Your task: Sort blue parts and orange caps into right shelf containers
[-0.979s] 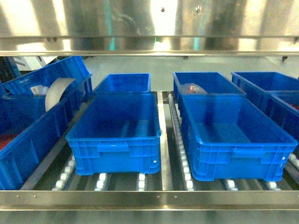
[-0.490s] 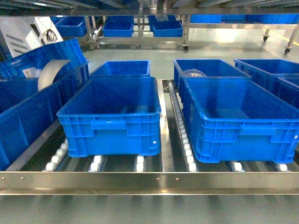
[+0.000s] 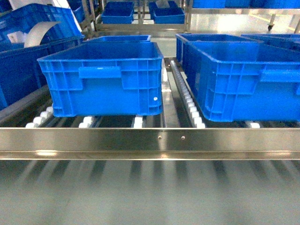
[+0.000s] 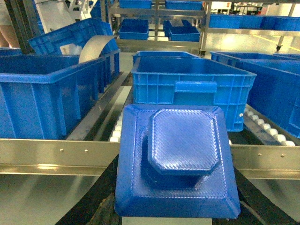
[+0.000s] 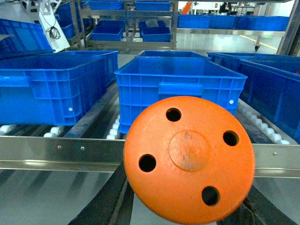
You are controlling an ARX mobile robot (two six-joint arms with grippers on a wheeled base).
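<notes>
In the left wrist view a blue part, a square stepped plate with an octagonal raised top, fills the foreground. My left gripper is shut on it, its dark fingers showing at both lower sides. My right gripper is shut on an orange cap, a round disc with several holes. Both are held in front of the shelf rail. Blue crates stand beyond the rail: one on the left and one on the right. Neither gripper shows in the head view.
A steel front rail runs across the shelf edge, with white roller tracks under and between the crates. Further left, more blue crates hold a white roll. More shelving with blue crates stands behind.
The head view has dropped lower. The upper steel shelf has left the frame, and the crates now show from the side instead of from above.
</notes>
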